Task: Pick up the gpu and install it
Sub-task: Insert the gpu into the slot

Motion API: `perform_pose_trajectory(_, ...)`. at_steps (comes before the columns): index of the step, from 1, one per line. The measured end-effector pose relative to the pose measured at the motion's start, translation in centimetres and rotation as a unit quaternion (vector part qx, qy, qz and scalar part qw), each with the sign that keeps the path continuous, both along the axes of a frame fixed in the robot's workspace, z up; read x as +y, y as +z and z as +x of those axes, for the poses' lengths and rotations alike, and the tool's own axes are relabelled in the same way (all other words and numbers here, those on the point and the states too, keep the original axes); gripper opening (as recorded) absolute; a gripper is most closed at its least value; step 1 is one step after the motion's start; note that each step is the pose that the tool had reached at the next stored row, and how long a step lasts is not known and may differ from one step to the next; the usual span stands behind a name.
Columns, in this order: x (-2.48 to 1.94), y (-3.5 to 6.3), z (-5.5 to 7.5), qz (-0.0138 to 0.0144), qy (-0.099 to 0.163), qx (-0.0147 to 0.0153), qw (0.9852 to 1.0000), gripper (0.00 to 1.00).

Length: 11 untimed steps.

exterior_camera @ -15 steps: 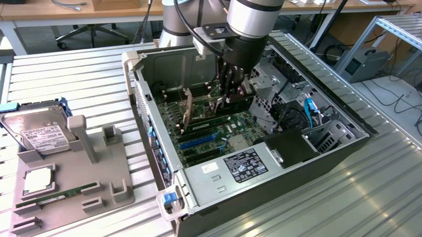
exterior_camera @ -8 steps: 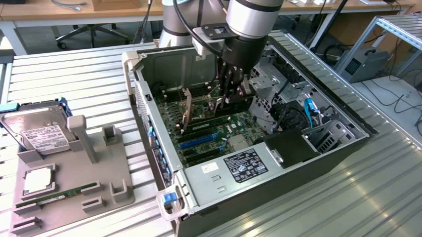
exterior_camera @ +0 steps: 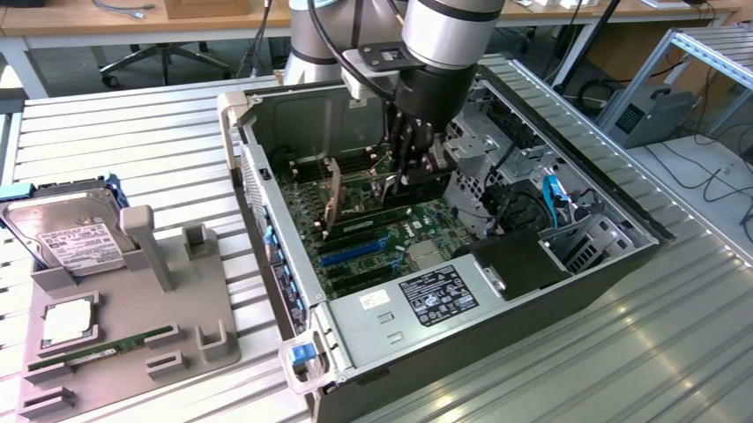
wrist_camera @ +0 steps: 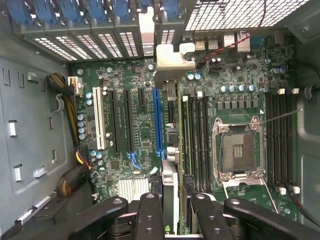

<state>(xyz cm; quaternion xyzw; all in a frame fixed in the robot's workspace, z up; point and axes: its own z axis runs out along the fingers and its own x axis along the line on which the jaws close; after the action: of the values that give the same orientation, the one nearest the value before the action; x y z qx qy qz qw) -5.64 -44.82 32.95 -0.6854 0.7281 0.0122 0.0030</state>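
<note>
While the jaws clench the gpu [wrist_camera: 170,192] edge-on, the gripper [exterior_camera: 414,172] hangs inside the computer case [exterior_camera: 353,308]; seating it needs the bracket aligned with the slot below.

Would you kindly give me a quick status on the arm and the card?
Pincer shut on graphics card, inside open computer case. Card edge-on above motherboard, near blue slot. No obstruction seen.
</note>
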Motion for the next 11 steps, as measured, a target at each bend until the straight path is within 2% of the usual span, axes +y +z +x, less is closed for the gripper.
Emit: perform_pose_trajectory(11,-0.06,-0.05,-0.31,0.0000,0.000,0.0000,1.0000,0.27)
